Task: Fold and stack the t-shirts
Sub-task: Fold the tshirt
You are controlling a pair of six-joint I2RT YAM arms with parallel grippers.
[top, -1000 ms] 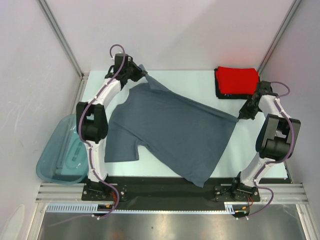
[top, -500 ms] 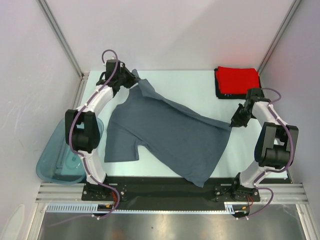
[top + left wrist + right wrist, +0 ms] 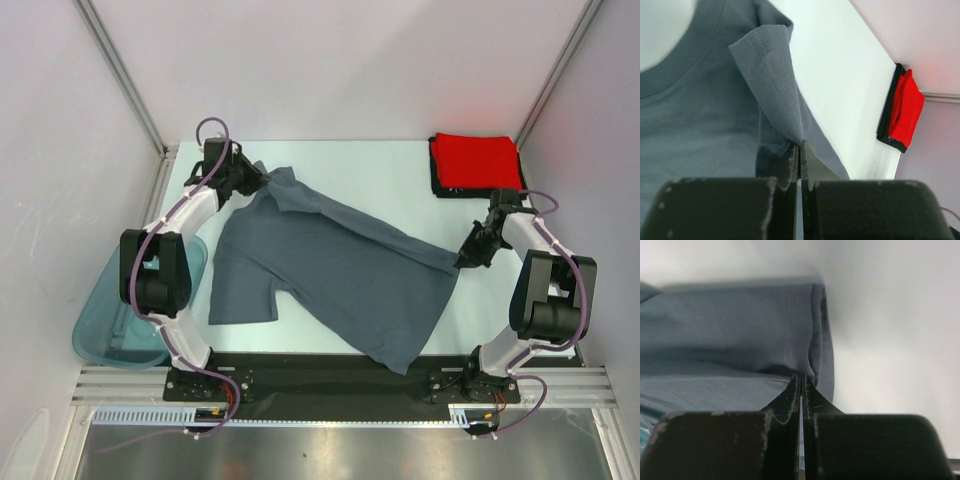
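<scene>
A slate blue-grey t-shirt (image 3: 330, 270) lies spread across the table, one sleeve toward the near left. My left gripper (image 3: 264, 177) is shut on its far-left corner by the sleeve hem (image 3: 782, 107), just beside the neckline. My right gripper (image 3: 462, 259) is shut on the shirt's right hem corner (image 3: 812, 347). The cloth between the two grippers forms a raised ridge. At the far right a folded red t-shirt (image 3: 475, 157) rests on a folded black t-shirt (image 3: 438, 182); the red t-shirt (image 3: 904, 111) also shows in the left wrist view.
A translucent teal plastic tub (image 3: 120, 310) sits off the table's left edge by the left arm's base. White enclosure walls close in the back and sides. The pale table top (image 3: 390, 180) shows between the blue-grey shirt and the red stack.
Both grippers have moved toward the near side with the shirt held: the left one toward the left wall, the right one inward. The held edge has sunk closer to the table.
</scene>
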